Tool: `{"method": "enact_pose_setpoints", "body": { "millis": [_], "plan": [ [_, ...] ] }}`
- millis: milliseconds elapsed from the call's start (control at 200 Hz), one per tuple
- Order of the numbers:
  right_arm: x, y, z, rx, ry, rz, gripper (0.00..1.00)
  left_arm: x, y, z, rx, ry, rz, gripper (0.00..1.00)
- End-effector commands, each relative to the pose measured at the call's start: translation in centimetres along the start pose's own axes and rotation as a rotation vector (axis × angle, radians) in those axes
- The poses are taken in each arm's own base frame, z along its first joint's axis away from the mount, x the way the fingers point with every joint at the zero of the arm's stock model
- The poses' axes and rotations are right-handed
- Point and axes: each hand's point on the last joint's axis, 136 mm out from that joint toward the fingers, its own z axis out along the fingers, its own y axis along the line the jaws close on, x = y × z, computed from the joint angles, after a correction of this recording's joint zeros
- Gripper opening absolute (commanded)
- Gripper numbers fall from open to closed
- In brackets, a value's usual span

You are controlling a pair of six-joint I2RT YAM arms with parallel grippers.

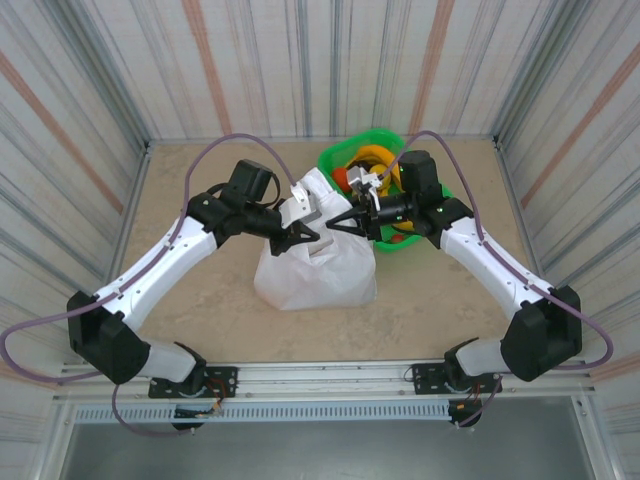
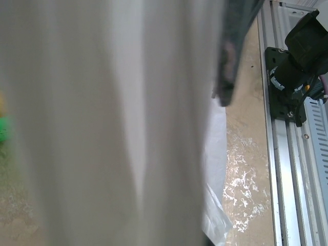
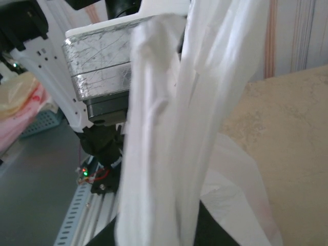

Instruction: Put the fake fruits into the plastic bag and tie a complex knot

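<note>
The white plastic bag point(image 1: 315, 270) stands bulging at the middle of the table. My left gripper point(image 1: 303, 238) is shut on a handle strip at the bag's top left. My right gripper point(image 1: 338, 226) comes in from the right with its fingers pinched on the bag's other handle. In the right wrist view the white handle strips point(image 3: 169, 143) run up between my jaws. In the left wrist view the bag's film point(image 2: 102, 123) hangs right against the camera. Orange and yellow fake fruits point(image 1: 372, 155) lie in the green basket. The knot is out of view.
The green basket point(image 1: 372, 137) sits at the back right, just behind my right wrist. Striped walls close in the table on three sides. The arm bases and a metal rail point(image 1: 320, 375) line the near edge. Bare tabletop point(image 1: 200, 180) lies to the left.
</note>
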Motion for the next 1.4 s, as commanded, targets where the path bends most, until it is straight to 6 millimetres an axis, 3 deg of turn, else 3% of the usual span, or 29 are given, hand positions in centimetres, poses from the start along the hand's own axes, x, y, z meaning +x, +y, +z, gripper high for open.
{"method": "enact_pose_setpoints", "body": {
  "millis": [0,45,135,376,586,781,852,1072,1252,1312,1398],
  "plan": [
    [-0.9,0.4,0.1,-0.005,-0.008,-0.026,0.03,-0.4,0.1,-0.4,-0.014,0.001,0.008,0.00],
    [-0.9,0.4,0.1,-0.001,-0.007,-0.028,0.00,-0.5,0.1,-0.5,-0.015,-0.004,0.010,0.01],
    [-0.8,0.3,0.0,0.005,-0.004,-0.025,0.00,-0.8,0.0,-0.8,-0.018,-0.015,0.014,0.26],
    [-0.6,0.4,0.0,0.005,-0.002,-0.034,0.00,-2.1,0.0,-2.7,-0.031,-0.109,0.005,0.59],
    [-0.6,0.3,0.1,0.009,-0.002,-0.039,0.00,-4.3,0.0,-6.7,-0.041,-0.310,-0.017,0.72],
    [-0.6,0.2,0.1,0.020,0.001,-0.046,0.00,-5.4,2.4,-10.9,-0.134,-0.488,-0.136,0.75],
    [-0.5,0.0,0.1,0.025,0.002,-0.047,0.00,-5.5,1.6,-11.3,-0.070,-0.518,-0.150,0.75],
    [-0.7,0.1,0.1,0.016,-0.005,-0.049,0.00,-2.5,-0.1,-7.6,-0.114,-0.447,-0.124,0.79],
    [-0.8,0.5,0.2,-0.001,-0.010,-0.049,0.00,-1.2,1.0,-6.1,-0.151,-0.444,-0.146,0.79],
    [-0.8,0.6,0.2,-0.003,-0.010,-0.047,0.00,-1.3,1.0,-5.5,-0.133,-0.441,-0.140,0.74],
    [-0.5,0.6,0.3,-0.007,-0.004,-0.037,0.00,-1.6,0.8,-5.0,-0.089,-0.442,-0.127,0.52]
  ]
}}
